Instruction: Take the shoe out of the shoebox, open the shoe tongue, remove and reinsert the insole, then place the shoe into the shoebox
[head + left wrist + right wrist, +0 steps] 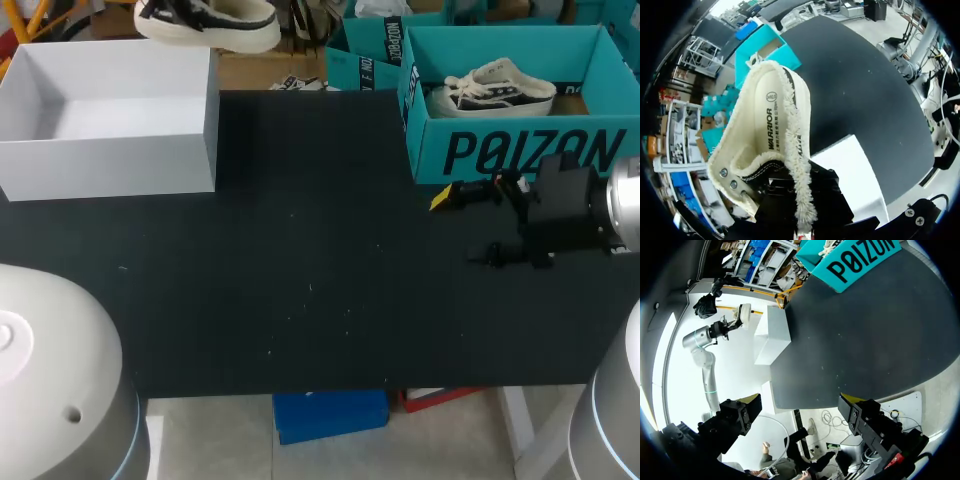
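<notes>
Shoe (771, 150) aloft by white box (110, 165), clamped in left end effector (805, 212); right end effector (801, 402) wide open.

Item count. Boxes were two: one white box (110, 165) and, well to its right, one teal shoebox (520, 150). Sneakers were two, both cream with black trim: the raised sneaker (210, 22) above the white box's far rim, the boxed sneaker (495, 88) well to that box's right. Robot arms were two: left arm (50, 370), right arm (622, 205). One black table (300, 260) bore both boxes.

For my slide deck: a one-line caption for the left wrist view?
Left gripper holds a cream shoe aloft, white shoebox and black table below.
</notes>
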Robot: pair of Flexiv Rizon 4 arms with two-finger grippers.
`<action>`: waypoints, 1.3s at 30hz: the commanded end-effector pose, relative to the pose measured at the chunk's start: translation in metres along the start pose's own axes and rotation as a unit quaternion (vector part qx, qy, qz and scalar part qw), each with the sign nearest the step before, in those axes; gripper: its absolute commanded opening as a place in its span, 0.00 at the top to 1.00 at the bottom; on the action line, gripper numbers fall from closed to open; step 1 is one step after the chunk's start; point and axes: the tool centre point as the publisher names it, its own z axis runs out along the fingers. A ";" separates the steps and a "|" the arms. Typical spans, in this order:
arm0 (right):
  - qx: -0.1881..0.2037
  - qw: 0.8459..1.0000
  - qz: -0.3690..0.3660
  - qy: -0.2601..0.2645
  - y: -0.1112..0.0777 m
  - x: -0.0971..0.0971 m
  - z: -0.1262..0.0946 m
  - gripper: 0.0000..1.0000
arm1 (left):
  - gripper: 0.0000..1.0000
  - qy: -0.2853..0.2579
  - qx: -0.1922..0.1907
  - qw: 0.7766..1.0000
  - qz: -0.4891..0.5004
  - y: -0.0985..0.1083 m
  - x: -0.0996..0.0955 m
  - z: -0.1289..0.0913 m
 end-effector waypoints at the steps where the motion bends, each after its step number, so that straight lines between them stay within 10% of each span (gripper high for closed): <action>1: 0.000 1.000 0.000 -0.001 0.000 0.000 0.001 0.00 | 1.00 -0.068 -0.103 0.915 -0.384 0.025 0.031 -0.007; 22: 0.000 1.000 0.000 -0.001 0.000 0.000 0.001 0.00 | 1.00 -0.053 -0.166 0.900 -0.399 0.087 0.106 -0.001; 39: 0.000 1.000 0.000 -0.001 0.000 0.000 0.001 0.00 | 1.00 -0.032 -0.147 0.931 -0.333 0.106 0.109 0.010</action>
